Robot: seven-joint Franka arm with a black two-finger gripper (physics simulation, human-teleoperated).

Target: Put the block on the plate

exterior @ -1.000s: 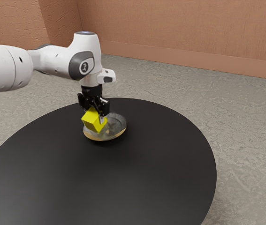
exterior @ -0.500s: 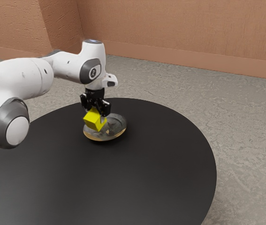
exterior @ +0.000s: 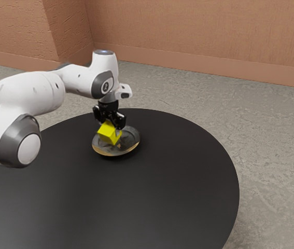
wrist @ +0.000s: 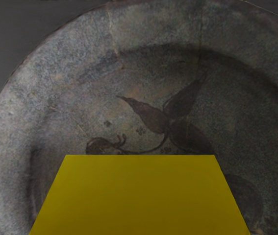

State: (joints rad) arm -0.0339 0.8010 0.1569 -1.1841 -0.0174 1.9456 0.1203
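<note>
My black gripper (exterior: 110,127) points down over the plate in the exterior view, shut on the yellow block (exterior: 108,133). The block is slightly tilted and hangs over the part of the plate (exterior: 131,137) toward the exterior view's left; whether its underside touches the plate I cannot tell. In the wrist view the block (wrist: 139,196) is large under my hand, and it covers part of the grey plate (wrist: 80,93) with its dark leaf pattern.
The plate stands near the far edge of a round black table (exterior: 152,197). Grey floor (exterior: 261,124) surrounds the table, with a brown wall (exterior: 198,36) behind. The arm reaches in from the exterior view's left.
With the block held, my gripper has moved slightly toward the exterior view's right, further over the plate. The arm's links have swung and lowered. The plate has stayed in place.
</note>
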